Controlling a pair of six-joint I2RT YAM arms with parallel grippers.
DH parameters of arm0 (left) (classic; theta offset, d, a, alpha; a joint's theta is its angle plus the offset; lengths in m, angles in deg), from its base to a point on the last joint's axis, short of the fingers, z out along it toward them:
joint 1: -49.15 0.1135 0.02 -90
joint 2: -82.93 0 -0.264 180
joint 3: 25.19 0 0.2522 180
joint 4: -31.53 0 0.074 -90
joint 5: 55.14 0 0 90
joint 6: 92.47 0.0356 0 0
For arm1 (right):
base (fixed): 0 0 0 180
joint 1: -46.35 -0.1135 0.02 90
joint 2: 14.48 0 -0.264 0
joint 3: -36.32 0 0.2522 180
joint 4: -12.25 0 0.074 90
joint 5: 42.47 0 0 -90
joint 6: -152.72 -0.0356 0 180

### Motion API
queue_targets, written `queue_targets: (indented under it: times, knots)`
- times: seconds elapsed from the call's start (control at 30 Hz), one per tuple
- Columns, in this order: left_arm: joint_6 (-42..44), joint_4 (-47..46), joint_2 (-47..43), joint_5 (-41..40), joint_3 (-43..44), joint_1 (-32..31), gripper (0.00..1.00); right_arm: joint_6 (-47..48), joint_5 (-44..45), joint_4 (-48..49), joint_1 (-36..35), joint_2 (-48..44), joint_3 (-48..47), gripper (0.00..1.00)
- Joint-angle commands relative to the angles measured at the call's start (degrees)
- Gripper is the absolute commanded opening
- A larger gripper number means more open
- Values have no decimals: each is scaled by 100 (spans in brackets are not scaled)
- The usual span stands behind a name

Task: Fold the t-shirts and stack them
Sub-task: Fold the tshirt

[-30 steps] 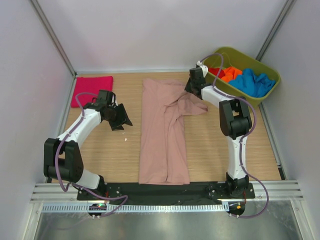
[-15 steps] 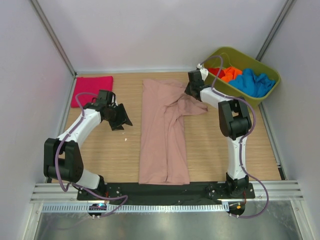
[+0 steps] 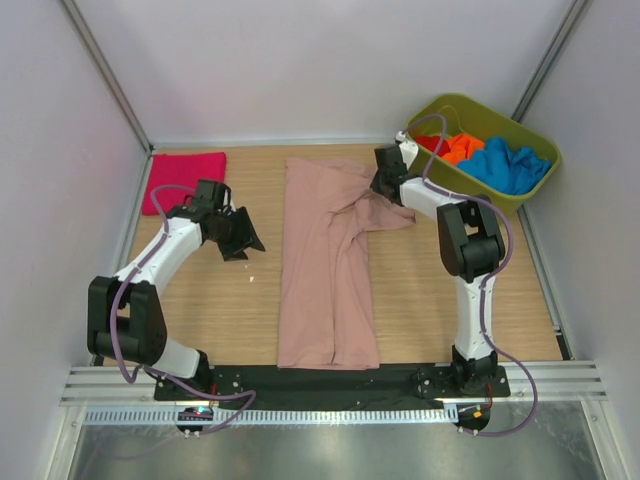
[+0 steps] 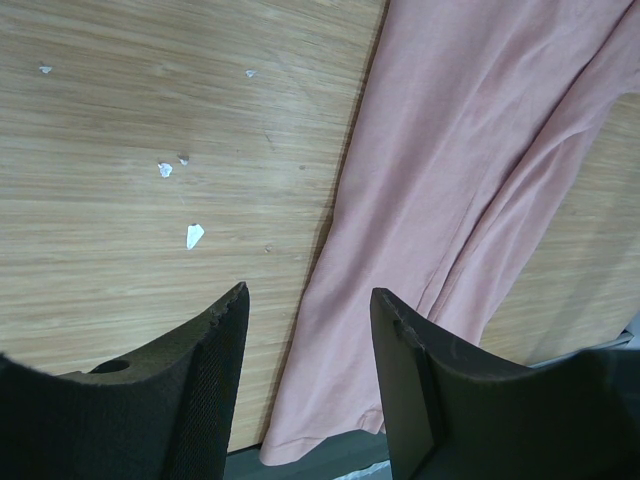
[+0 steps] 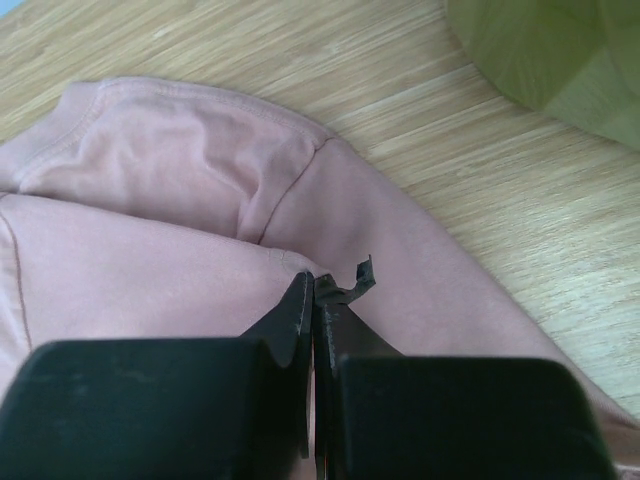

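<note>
Cloth of the dusty-pink t-shirt (image 3: 325,270) lies lengthwise down the middle of the wooden table (image 3: 230,300), with one sleeve bunched at its far right. The right gripper (image 5: 315,290) sits on that sleeve with its jaws pressed together, though I cannot tell whether they pinch fabric. The left gripper (image 4: 310,292) hangs with jaws apart over bare wood beside the shirt's left edge, and a folded magenta t-shirt (image 3: 183,180) lies in the far left corner.
</note>
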Motion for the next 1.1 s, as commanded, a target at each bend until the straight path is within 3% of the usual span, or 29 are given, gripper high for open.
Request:
queue_targets:
  times: [0.0, 0.47, 0.77, 0.87, 0.97, 1.07]
  knots:
    - [44, -169, -68, 117, 137, 66, 54, -41, 137, 215, -35, -500, 13, 1]
    - [35, -178, -68, 135, 128, 75, 54, 495, -1962, 804, -184, 395, -1093, 1]
    - [26, -187, -42, 170, 145, 92, 54, 451, -2193, 655, -325, 800, -1516, 1]
    - [35, -196, -42, 179, 137, 92, 54, 416, -2237, 655, -351, 879, -1586, 7]
    - [35, -196, -33, 179, 137, 92, 54, 451, -2237, 339, -360, 932, -1700, 20]
    - [26, -213, -33, 249, 137, 92, 55, 556, -1878, -126, -351, 766, -1911, 44]
